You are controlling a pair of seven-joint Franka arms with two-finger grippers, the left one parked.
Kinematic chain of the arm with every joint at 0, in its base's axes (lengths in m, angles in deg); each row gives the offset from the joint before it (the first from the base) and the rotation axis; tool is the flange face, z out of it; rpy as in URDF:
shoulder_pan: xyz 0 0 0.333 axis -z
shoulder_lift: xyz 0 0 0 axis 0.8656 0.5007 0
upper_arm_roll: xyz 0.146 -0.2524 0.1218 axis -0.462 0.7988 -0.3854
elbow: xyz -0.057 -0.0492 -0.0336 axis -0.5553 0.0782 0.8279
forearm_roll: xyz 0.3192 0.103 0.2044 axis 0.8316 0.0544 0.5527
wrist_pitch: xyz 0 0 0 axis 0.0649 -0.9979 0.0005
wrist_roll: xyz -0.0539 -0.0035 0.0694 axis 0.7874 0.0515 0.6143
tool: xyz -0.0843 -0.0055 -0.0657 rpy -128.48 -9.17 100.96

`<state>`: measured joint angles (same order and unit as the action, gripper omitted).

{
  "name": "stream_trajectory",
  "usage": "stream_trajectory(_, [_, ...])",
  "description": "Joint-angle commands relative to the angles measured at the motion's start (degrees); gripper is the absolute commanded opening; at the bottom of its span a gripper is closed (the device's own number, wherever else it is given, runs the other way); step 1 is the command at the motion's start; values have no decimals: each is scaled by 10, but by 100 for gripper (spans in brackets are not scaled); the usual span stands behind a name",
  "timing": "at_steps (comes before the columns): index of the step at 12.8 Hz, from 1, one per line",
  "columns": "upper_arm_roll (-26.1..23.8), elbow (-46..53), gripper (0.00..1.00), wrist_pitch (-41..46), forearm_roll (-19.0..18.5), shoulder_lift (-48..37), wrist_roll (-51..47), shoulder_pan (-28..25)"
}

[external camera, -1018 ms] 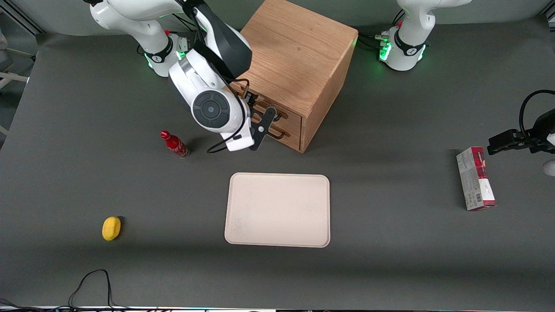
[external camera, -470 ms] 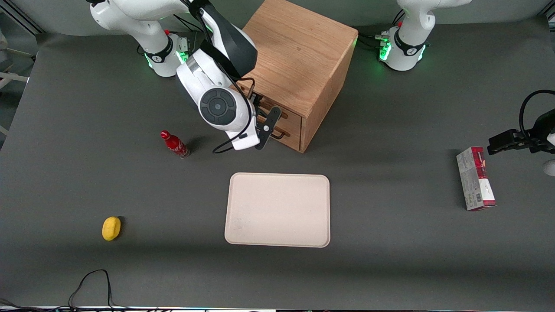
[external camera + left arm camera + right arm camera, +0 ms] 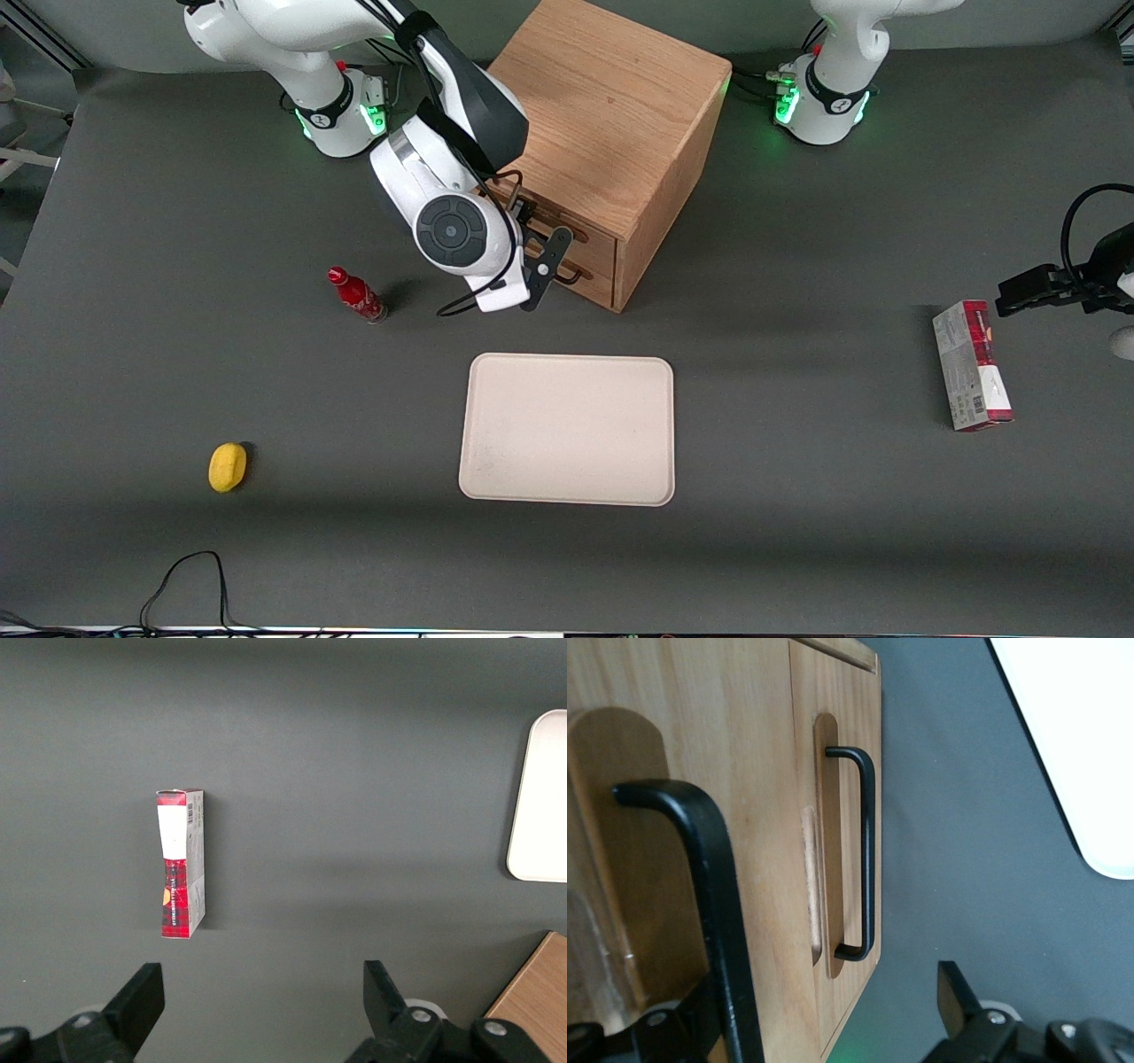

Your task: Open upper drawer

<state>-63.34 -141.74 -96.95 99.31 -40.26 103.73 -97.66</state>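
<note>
We are hovering the gripper (image 3: 824, 1028), jaws released, astride the upper drawer's (image 3: 620, 859) stiff, slick black handle (image 3: 709, 904): grip mid-bar, expect a heavy pull.

Closed oak upper drawer (image 3: 592, 241), black-handled.

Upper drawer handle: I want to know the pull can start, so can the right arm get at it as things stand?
Probably yes. The gripper is in front of the cabinet, open, and the upper drawer's handle already runs between its jaws with nothing in the way.
</note>
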Motion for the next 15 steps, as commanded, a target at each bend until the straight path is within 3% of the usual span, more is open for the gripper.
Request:
stream_trajectory(1, [6,-28,100,-21,5,-18,26,-5])
stream_trajectory(15, [11,9,100,-50,-24,0,44,46])
